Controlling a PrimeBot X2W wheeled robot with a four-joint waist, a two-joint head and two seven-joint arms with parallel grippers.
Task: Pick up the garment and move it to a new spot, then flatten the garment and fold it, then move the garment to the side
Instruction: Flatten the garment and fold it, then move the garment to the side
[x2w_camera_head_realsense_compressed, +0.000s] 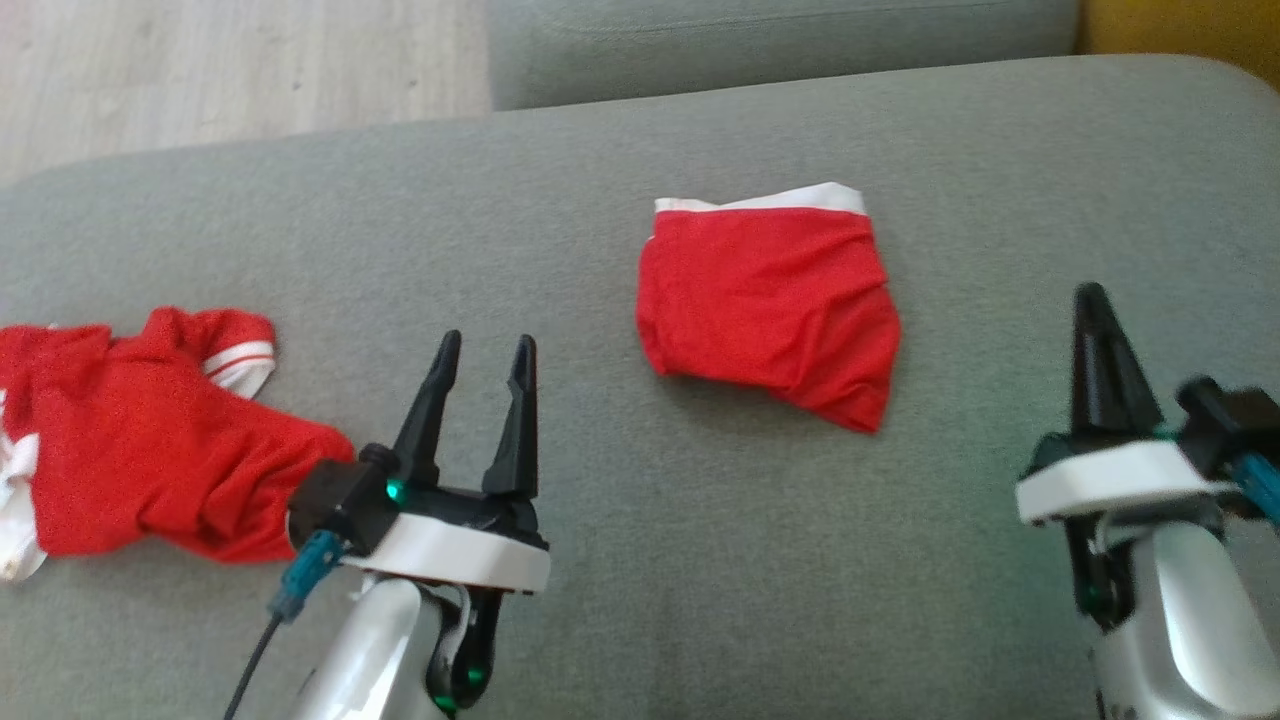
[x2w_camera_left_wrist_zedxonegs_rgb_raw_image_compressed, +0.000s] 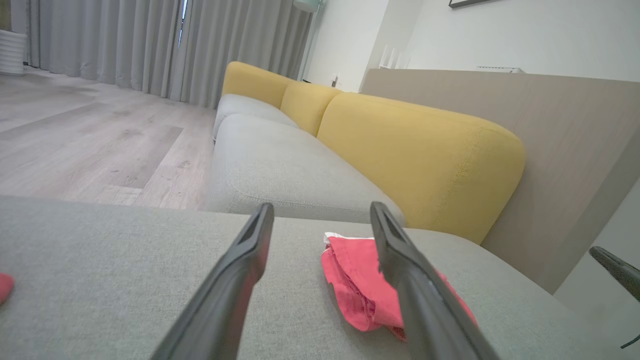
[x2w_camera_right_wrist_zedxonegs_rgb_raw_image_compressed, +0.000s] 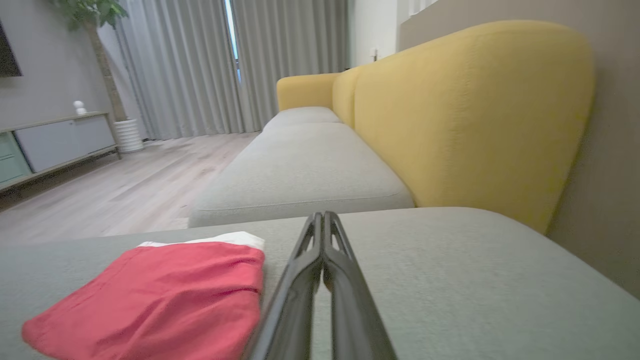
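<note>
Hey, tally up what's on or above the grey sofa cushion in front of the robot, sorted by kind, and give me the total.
Red garments: 2 (folded red garment, crumpled red garment)
End effectors: 2 (left end effector, open; right end effector, shut)
Total: 4

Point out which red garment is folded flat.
The middle garment, a neat flat packet with a white band along its far edge. The left garment lies crumpled beside the left gripper.

The left gripper (x2w_camera_head_realsense_compressed: 485, 360) is held at lower left, its fingers spread apart. The right gripper (x2w_camera_head_realsense_compressed: 1092, 310) is held at lower right, fingers pressed together.
</note>
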